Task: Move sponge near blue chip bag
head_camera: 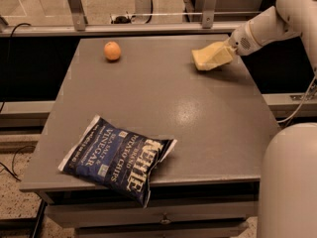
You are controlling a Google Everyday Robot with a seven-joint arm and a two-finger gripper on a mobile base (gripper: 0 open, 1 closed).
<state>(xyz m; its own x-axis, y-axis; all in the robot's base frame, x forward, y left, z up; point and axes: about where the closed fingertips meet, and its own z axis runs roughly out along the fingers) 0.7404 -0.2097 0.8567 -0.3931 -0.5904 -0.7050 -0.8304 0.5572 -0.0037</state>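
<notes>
Held sponge (204, 59) clamped at tip of gripper (221, 53), jutting leftward beyond it, tilted; found bag (116, 157) well apart, nearer the camera and leftward.

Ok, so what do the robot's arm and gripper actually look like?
The arm is smooth white, built of rounded tubular segments, with a patch of small dark dots near the wrist. The gripper, at the far right of the table by the sponge, looks cream-coloured.
</notes>
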